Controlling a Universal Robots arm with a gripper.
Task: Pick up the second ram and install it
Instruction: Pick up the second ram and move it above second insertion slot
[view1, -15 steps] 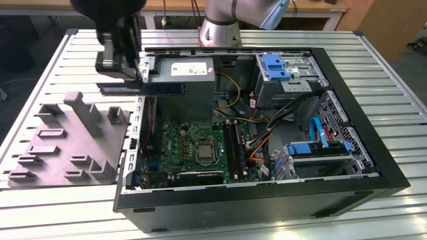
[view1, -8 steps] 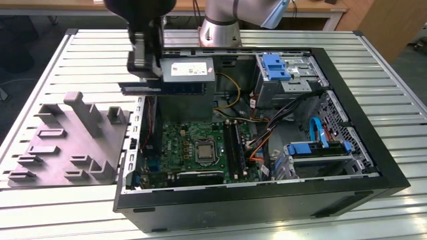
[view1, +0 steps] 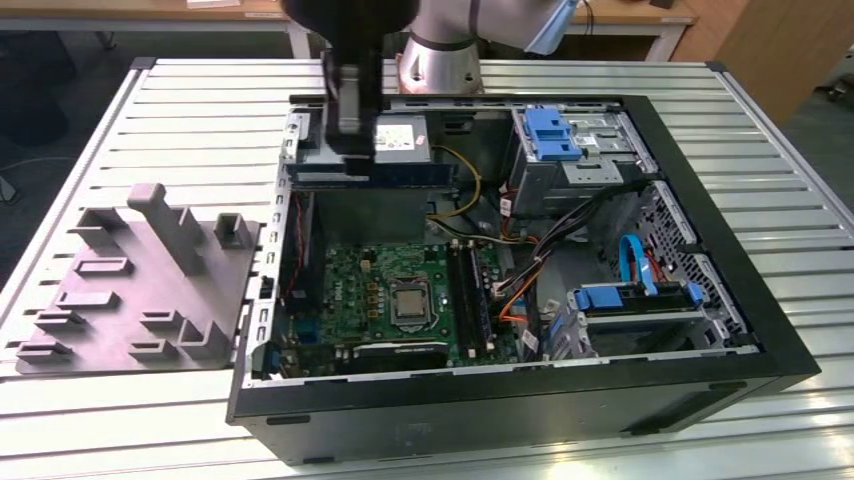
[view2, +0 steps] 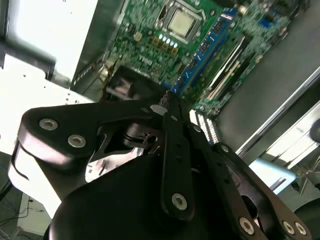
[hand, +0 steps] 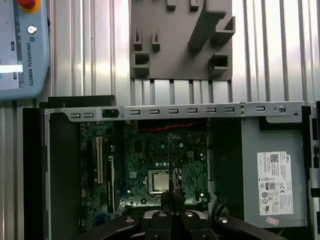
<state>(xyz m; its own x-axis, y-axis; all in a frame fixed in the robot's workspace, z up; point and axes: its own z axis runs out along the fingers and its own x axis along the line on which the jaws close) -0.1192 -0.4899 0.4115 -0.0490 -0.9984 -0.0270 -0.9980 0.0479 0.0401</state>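
Observation:
My gripper hangs high over the back left part of the open computer case, above the power supply. Its black fingers are shut on the second ram, a thin blue-edged stick with small black chips that is held level above the case. In the first wrist view the ram shows edge-on as a thin dark line running out from the gripper across the board, near the processor socket. The long black memory sockets lie to the right of the processor in the exterior view.
A grey moulded tray with upright posts lies on the slatted metal table left of the case. Inside the case are a power supply, blue-tabbed drive cages and loose cables. A teach pendant rests nearby.

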